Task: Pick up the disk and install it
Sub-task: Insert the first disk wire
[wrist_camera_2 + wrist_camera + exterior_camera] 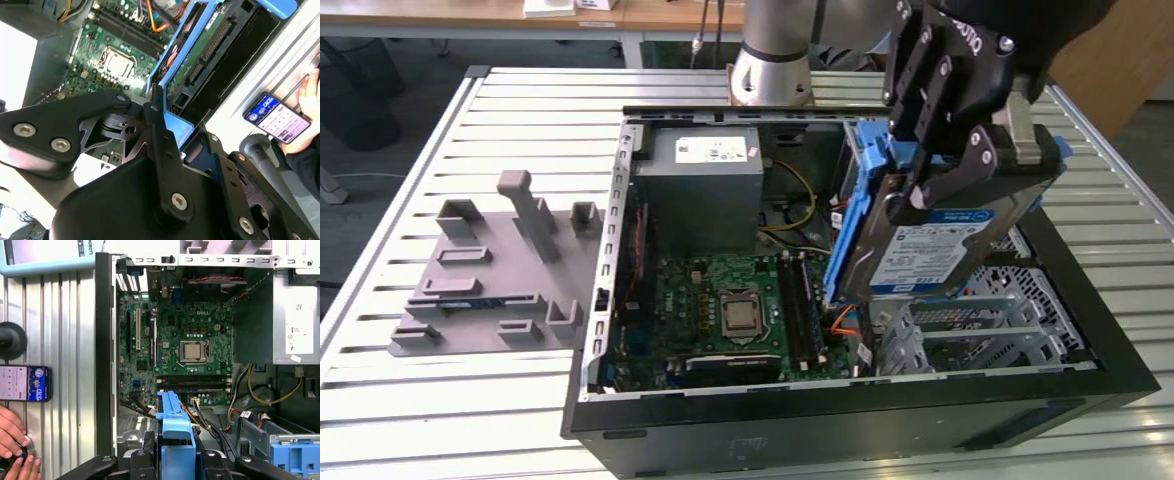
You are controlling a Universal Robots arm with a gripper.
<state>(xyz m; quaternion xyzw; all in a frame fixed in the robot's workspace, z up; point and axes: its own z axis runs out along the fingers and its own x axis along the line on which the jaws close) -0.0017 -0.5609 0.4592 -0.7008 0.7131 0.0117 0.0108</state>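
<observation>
Your tool is clamped on the disk, held tilted on edge above the open computer case, over the metal cage. You're mid-carry; seating it calls for levelling and lining up its rails.

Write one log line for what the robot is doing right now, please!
gripper: shut on disk | disk: lifted, tilted on edge above open computer case | not yet installed | hand on table beside case
</observation>
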